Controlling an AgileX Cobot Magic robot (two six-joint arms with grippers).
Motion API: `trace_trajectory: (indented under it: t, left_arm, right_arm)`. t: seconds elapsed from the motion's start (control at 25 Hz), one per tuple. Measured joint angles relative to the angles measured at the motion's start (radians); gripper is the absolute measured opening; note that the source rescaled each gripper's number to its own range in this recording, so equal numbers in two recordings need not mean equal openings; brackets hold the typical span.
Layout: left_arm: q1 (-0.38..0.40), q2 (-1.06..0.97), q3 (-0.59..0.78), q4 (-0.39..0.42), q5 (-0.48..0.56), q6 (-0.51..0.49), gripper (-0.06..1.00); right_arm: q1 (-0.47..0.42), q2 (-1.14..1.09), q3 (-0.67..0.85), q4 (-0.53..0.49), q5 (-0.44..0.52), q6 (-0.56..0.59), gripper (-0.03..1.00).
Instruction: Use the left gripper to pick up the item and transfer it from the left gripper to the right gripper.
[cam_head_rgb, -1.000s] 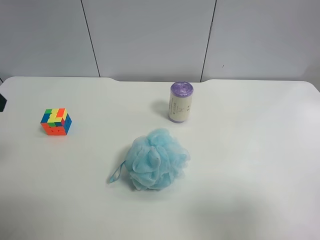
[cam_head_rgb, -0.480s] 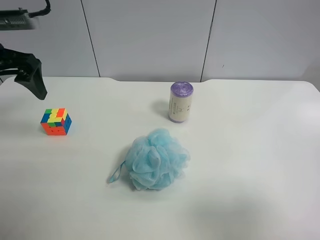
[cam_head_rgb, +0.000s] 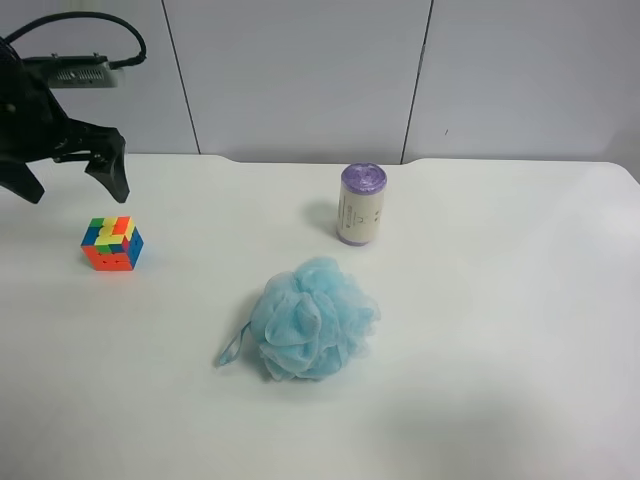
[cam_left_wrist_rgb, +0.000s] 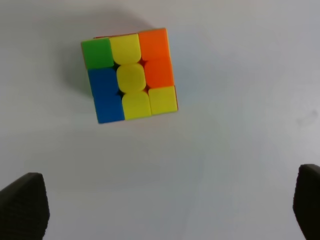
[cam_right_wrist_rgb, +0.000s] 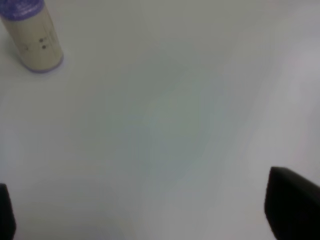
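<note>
Multicoloured cube (cam_head_rgb: 111, 243) sits flat on the white table (cam_head_rgb: 500, 330), near the edge at the exterior high view's left, untouched. Left gripper (cam_head_rgb: 77, 188) hovers above and just behind it, jaws spread wide with nothing between them. In its wrist view the cube lies ahead of the fingertips, nearer one finger.

Judgement: approach stage only; descent, grasp, lift and hand-over all remain.

Right gripper (cam_right_wrist_rgb: 150, 212): jaws spread, empty, well away from the purple-topped roll (cam_right_wrist_rgb: 32, 40). Blue pouf (cam_head_rgb: 312, 318) lies well apart. No containers in view.
</note>
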Motion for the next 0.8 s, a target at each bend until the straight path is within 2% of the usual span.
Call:
trace_trajectory:
  t: [0.32,0.56,0.8]
  left_arm:
    - [0.0,0.095,0.0,0.0,-0.054,0.0,1.0]
    - [0.0,0.136,-0.001,0.045,-0.102,-0.027,1.0]
    - [0.021,0.176,-0.001,0.045,-0.135,-0.038,1.0]
  right_arm:
    - [0.0,0.0,0.0,0.0,0.0,0.0,1.0]
    - [0.0,0.0,0.0,0.0,0.0,0.0,1.0]
    - [0.0,0.0,0.0,0.0,0.0,0.0,1.0]
